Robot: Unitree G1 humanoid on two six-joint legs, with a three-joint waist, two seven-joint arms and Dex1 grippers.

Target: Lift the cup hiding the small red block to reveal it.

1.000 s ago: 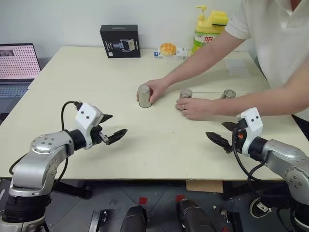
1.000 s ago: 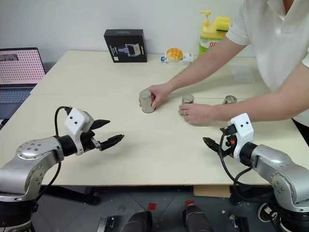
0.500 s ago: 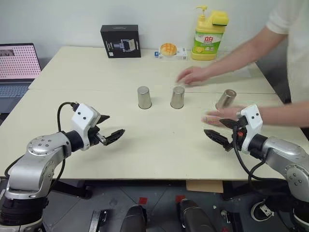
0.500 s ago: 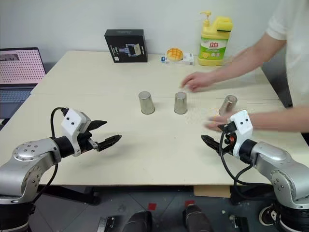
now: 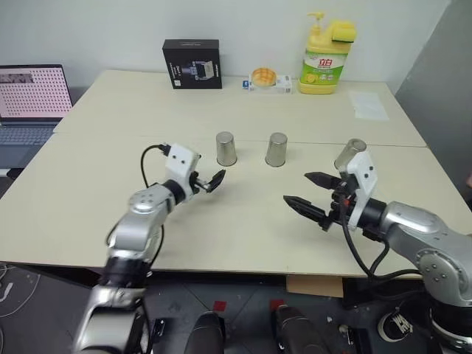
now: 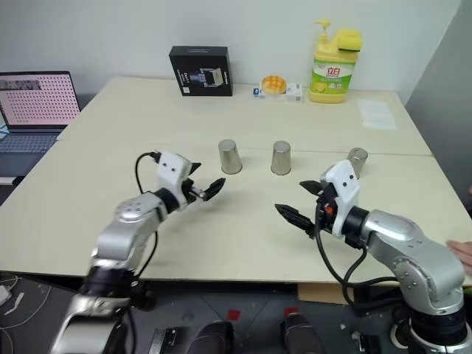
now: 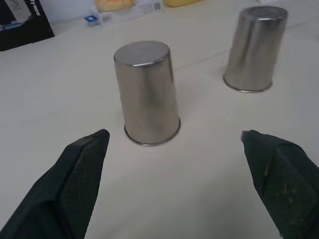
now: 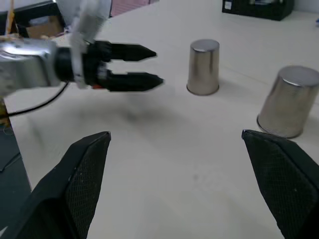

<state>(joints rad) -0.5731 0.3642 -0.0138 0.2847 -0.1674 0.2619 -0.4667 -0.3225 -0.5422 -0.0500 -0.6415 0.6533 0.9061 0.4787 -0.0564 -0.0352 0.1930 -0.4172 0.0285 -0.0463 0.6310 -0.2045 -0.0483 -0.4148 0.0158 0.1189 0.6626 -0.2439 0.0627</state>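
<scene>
Three alike steel cups stand upside down in a row on the cream table (image 5: 103,155): a left cup (image 5: 226,149), a middle cup (image 5: 276,149) and a right cup (image 5: 351,153), partly behind my right wrist. The small red block is hidden, and I cannot tell which cup covers it. My left gripper (image 5: 214,181) is open and level, just short of the left cup (image 7: 147,94), which stands a little ahead of its fingertips. My right gripper (image 5: 297,189) hovers open in front of the middle cup, empty; its wrist view shows two cups (image 8: 203,67) and my left gripper (image 8: 157,66).
At the table's far edge stand a black box (image 5: 192,63), a packaged bun (image 5: 262,77) and a yellow soap bottle (image 5: 324,51). A sheet of paper (image 5: 369,103) lies back right. A laptop (image 5: 33,92) sits at the left. A person's hand (image 6: 461,252) shows at the right edge.
The person's arms have left the table, leaving the cups in a row. My left gripper has reached forward to the left cup. My right gripper has moved inward and up a little.
</scene>
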